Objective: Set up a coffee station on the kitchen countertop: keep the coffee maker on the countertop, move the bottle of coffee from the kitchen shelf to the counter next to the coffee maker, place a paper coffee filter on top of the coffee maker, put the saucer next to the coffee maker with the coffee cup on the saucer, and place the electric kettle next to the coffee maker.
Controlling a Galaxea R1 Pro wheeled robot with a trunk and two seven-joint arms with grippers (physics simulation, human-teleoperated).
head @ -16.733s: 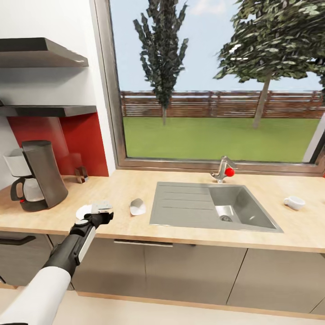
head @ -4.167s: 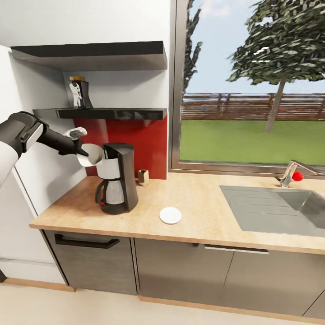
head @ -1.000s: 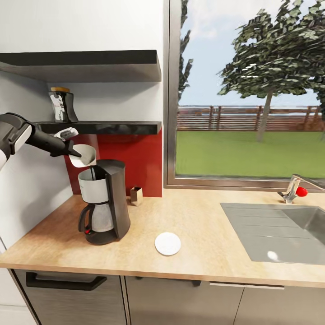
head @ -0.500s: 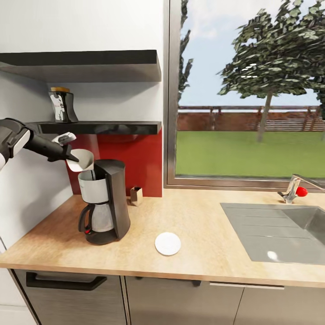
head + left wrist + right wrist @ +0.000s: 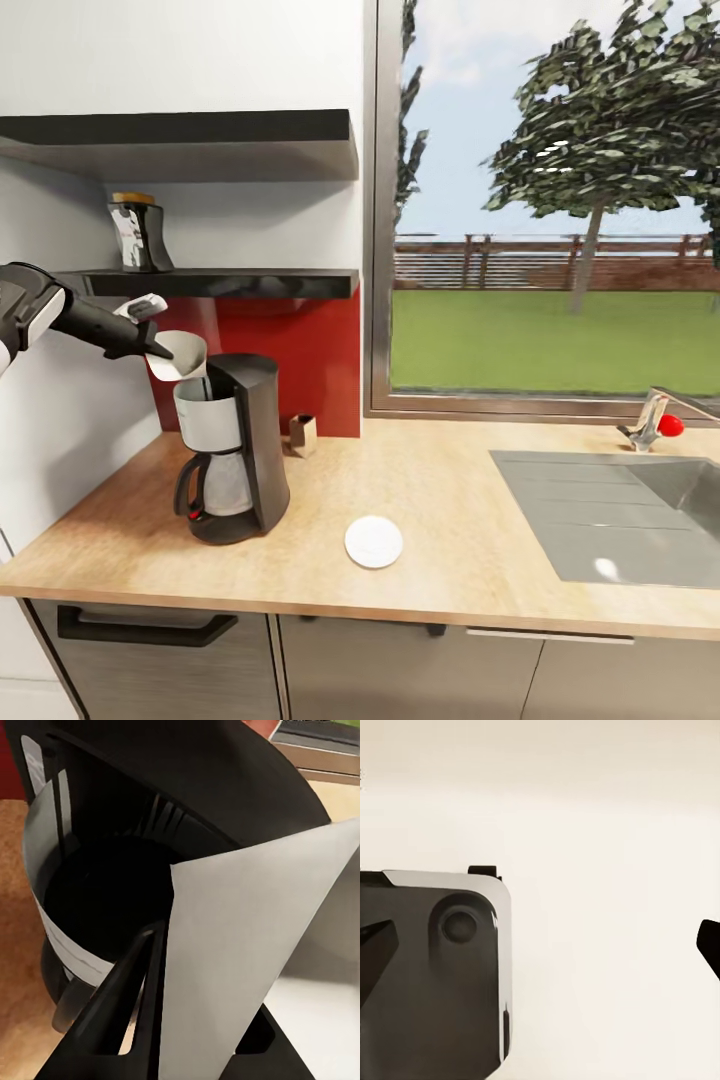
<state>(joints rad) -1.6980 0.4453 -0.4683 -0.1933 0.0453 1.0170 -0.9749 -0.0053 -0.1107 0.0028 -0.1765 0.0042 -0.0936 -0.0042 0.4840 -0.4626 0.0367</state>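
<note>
The black coffee maker (image 5: 234, 448) stands on the light-wood kitchen countertop (image 5: 450, 480) near its left end. My left gripper (image 5: 152, 343) is shut on the white paper coffee filter (image 5: 181, 356), holding it tilted just above the machine's front top. In the left wrist view the filter (image 5: 247, 945) hangs over the coffee maker's dark open top (image 5: 105, 900). The bottle of coffee (image 5: 138, 232) stands on the lower kitchen shelf (image 5: 230, 282). The white saucer (image 5: 374, 542) lies on the counter to the right of the machine. My right gripper (image 5: 540, 945) is open, pointing at the floor. The coffee cup and electric kettle are out of view.
A grey steel sink (image 5: 620, 515) with a red-knobbed faucet (image 5: 650, 420) is set into the counter at the right. A small wooden holder (image 5: 302, 434) stands by the red backsplash. A white wall borders the counter on the left. A dark part of the robot's base (image 5: 427, 975) lies below the right gripper.
My left gripper still holds the filter in about the same place over the coffee maker's top. Nothing has moved.
</note>
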